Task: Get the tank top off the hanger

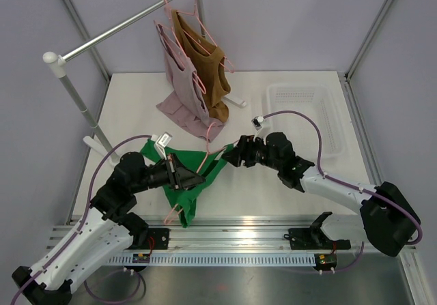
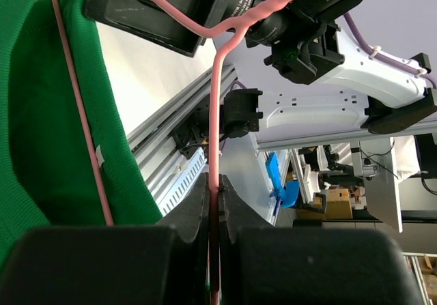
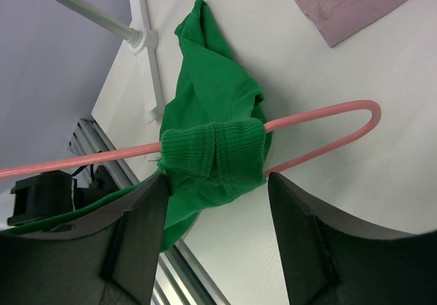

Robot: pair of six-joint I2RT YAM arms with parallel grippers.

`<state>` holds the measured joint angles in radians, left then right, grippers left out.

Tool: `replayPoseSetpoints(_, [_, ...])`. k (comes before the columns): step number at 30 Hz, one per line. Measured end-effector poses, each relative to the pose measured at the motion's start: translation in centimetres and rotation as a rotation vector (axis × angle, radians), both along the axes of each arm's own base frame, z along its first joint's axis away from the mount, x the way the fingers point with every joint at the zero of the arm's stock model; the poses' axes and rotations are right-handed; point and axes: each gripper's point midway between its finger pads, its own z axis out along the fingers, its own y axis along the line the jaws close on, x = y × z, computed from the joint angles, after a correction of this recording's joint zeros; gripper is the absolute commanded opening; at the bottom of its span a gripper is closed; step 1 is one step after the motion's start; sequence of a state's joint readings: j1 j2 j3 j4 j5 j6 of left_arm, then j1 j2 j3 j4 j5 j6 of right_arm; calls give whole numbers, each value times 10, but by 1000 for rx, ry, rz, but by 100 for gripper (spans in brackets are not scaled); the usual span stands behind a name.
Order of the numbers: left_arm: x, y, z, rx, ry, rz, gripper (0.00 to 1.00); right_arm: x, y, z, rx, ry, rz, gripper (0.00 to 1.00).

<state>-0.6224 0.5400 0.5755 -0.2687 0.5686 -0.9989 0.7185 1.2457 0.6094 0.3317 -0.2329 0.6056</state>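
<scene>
- The green tank top [image 1: 213,170] is seen held up above the table [image 1: 287,196] at the centre of the overhead view, and it is still threaded on the pink hanger [image 3: 321,112].
- The hanger wire is pinched between the pressed-together fingers of the left gripper [image 2: 215,190], at the bottom centre of the left wrist view.
- The right gripper [image 3: 217,179] is held spread, with the bunched strap [image 3: 215,156] lying in the gap; no squeeze on the cloth is shown.
- That strap is wrapped round one hanger arm, short of the curved end at the right of the frame.
- The removal is judged begun but not done: this strap has to be slid off the end, and the other shoulder cannot be made out.
- Two other tops are left hanging on the rack [image 1: 102,39] at the upper centre.
</scene>
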Motion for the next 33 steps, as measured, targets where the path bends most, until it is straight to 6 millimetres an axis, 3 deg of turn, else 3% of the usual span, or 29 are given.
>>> replayPoseSetpoints(4, [0,-1,2,-8,1,0,0,6,-3,-2,-24,-20,-26,31])
replayPoseSetpoints(5, [-1,-1,2,-9,2,1,0,8,-3,-3,-32,-23,-31,12])
replayPoseSetpoints(7, [0,-1,2,-8,3,3,0,11,-5,-4,-47,-28,-46,0])
replayPoseSetpoints(13, [3,2,-6,28,-7,26,0,24,-20,-10,-121,-30,-149,0])
replayPoseSetpoints(17, [1,7,-21,97,-9,26,0,38,-49,-16,-232,-17,-309,0])
replayPoseSetpoints(21, [-4,10,-23,118,-46,-2,0,58,-85,-11,-298,5,-445,0])
replayPoseSetpoints(24, [-10,11,-11,89,-107,-23,0,67,-103,-8,-305,20,-486,0])
replayPoseSetpoints(27, [-17,11,9,36,-173,-54,0,60,-99,1,-290,11,-434,0])
replayPoseSetpoints(33, [-27,5,47,-79,-308,-127,0,37,-92,50,-206,-61,-318,0])
